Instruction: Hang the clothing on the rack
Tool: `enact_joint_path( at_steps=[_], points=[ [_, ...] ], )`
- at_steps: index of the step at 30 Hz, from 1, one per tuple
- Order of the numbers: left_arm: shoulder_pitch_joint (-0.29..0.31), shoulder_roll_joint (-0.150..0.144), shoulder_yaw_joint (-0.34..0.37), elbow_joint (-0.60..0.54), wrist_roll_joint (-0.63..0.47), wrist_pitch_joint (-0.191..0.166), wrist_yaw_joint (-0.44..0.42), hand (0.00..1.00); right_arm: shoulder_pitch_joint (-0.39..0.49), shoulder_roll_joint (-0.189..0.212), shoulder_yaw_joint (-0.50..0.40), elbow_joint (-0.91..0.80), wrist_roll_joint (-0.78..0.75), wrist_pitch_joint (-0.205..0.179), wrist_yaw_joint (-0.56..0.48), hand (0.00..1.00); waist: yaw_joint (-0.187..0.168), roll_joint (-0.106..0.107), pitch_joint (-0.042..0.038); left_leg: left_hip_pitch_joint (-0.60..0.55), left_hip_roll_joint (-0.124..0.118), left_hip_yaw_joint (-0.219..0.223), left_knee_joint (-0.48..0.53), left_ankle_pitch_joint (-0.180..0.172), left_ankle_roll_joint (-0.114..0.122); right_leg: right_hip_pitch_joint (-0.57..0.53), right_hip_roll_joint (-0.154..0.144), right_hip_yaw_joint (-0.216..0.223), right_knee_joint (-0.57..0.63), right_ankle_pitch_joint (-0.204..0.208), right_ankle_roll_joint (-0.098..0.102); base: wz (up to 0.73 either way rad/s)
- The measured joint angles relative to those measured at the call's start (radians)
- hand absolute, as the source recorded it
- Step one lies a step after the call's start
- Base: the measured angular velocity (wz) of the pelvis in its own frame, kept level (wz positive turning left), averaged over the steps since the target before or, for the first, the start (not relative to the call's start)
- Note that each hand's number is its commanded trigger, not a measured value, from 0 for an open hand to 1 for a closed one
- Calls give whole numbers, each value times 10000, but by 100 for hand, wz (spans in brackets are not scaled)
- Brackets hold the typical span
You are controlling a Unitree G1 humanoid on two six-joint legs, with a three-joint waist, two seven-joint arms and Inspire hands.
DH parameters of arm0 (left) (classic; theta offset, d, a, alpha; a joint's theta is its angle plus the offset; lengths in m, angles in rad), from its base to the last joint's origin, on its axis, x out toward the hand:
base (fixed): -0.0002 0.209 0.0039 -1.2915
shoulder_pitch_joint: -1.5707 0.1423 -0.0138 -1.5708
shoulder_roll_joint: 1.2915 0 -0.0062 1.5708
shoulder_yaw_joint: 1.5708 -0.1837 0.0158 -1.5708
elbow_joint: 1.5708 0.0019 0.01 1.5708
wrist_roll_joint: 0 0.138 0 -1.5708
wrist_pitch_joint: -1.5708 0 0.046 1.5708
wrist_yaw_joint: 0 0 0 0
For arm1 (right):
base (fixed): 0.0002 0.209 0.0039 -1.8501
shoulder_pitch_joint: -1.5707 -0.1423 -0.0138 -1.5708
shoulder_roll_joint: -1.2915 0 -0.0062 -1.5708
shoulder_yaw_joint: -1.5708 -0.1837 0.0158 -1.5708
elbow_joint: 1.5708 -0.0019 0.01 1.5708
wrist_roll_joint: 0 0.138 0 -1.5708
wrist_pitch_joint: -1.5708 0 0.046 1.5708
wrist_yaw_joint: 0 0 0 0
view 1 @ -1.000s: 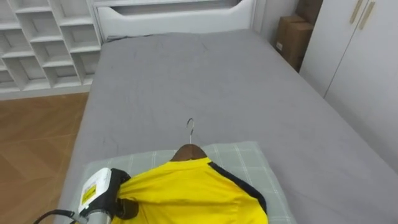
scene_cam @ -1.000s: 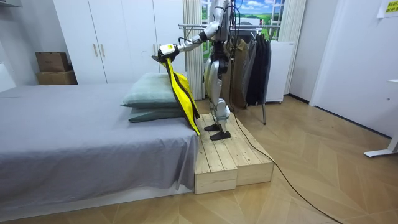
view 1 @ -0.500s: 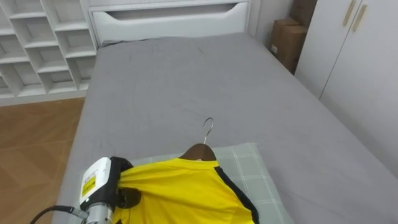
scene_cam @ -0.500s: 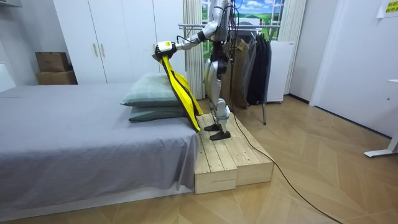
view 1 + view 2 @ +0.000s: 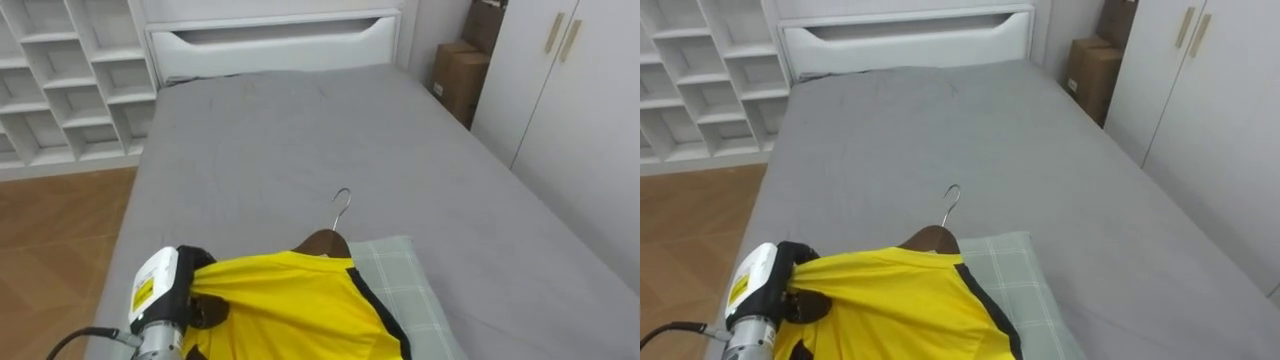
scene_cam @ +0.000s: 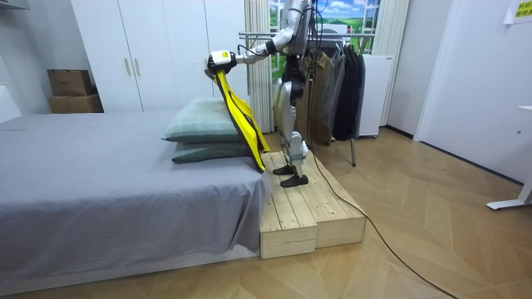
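Note:
A yellow shirt (image 5: 290,305) with dark trim hangs on a brown wooden hanger (image 5: 322,243), whose metal hook (image 5: 342,205) stands up above the collar. My left hand (image 5: 195,290) at the lower left is shut on the shirt's shoulder and the hanger end under it. In the room view I stand on a wooden platform (image 6: 307,212) at the foot of the bed, my left hand (image 6: 220,60) stretched out at shoulder height. The shirt (image 6: 241,116) dangles from it over the pillows (image 6: 199,120).
The grey bed (image 5: 300,130) stretches ahead, a checked pillow (image 5: 400,280) just below the shirt. White shelves (image 5: 60,70) stand at the far left, cardboard boxes (image 5: 460,75) and a white wardrobe (image 5: 570,110) at the right. A clothes rack (image 6: 332,75) with dark garments stands behind me.
My left hand has lifted the hanger and shirt higher, so the shirt's hem has risen along the bed's edge. The head camera's view has shifted a little.

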Motion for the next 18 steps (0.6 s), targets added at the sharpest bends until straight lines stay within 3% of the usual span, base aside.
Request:
enact_joint_path(
  at_steps=[7, 12, 18],
  points=[
    [226, 0, -23, -642, 8, 2, 397, 100, 0, -36, -12, 3, -610, 41, -902, 0, -4, -17, -7, 8, -4, 20, 1, 1, 1, -77, -2, -5, -2, -3, 5, -1],
    [427, 38, -24, -1176, 23, 3, 709, 100, -15, -81, -465, -12, -2036, 21, -2403, 0, -1, 1, -7, 19, 4, 44, -60, 1, 1, -60, 15, 27, 4, -2, 4, -1],
    [691, 69, -16, -1423, -13, 136, 1292, 100, 10, -265, -1246, -308, -2388, 118, -4416, 0, -2, 16, -4, 61, 11, 108, -195, 1, 1, -66, 33, 21, -3, -3, 4, -4]
  ],
)
